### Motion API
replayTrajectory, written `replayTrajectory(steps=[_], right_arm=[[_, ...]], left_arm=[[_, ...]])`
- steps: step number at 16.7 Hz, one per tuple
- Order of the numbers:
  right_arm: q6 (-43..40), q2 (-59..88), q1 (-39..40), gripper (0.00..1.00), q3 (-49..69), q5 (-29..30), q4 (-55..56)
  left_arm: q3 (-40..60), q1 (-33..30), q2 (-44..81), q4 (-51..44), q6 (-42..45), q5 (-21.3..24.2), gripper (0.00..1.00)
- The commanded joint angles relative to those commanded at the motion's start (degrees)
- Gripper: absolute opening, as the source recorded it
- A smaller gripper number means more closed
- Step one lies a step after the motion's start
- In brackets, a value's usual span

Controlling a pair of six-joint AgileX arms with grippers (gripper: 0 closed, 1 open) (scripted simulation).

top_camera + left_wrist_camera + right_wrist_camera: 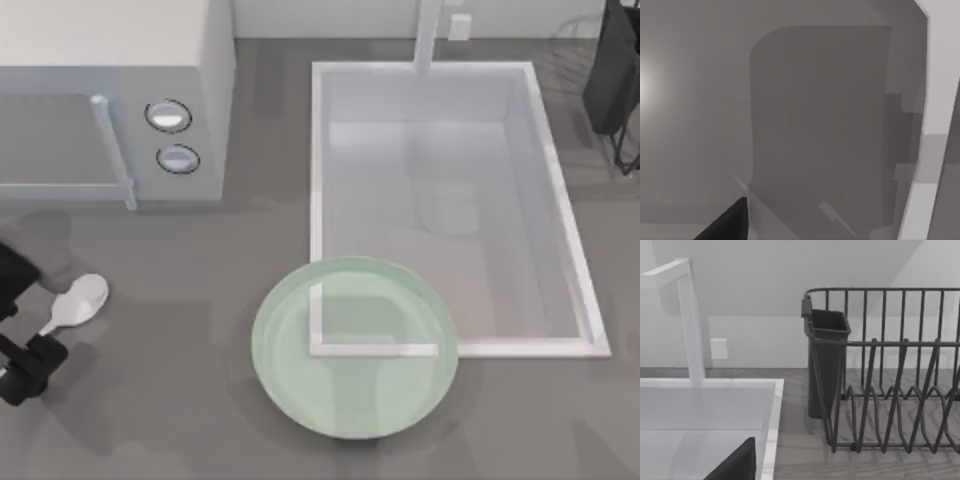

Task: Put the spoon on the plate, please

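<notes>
The small white spoon (77,300) lies on the grey counter at the far left, its bowl toward the microwave and its thin handle pointing to the front left. My left gripper (28,322) sits at the left edge, open, with one dark finger on each side of the handle's end. One dark fingertip (729,225) shows in the left wrist view over bare counter. The pale green plate (290,390) rests at the front middle, well to the right of the spoon, overlapping the sink's front left corner. My right arm (612,75) is out of the top view, its camera facing the sink and rack.
A white microwave (110,100) stands at the back left, just behind the spoon. The white sink (560,220) with its faucet (428,35) takes up the middle right. A dark wire dish rack (890,375) stands beside the sink. Open counter lies between spoon and plate.
</notes>
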Motion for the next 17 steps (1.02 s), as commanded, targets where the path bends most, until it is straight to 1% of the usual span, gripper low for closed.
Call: replayTrajectory(steps=[12, 13, 17], right_arm=[[0.0, 0.0, 0.0, 1.0, 0.0, 0.0, 0.0], [0.0, 0.0, 0.0, 1.0, 0.0, 0.0, 0.0], [0.0, 0.0, 0.0, 1.0, 0.0, 0.0, 0.0]], left_arm=[[0.0, 0.0, 0.0, 0.0, 0.0, 0.0, 0.02], [0.0, 0.0, 0.0, 0.0, 0.0, 0.0, 0.0], [0.0, 0.0, 0.0, 0.0, 0.0, 0.0, 0.0]])
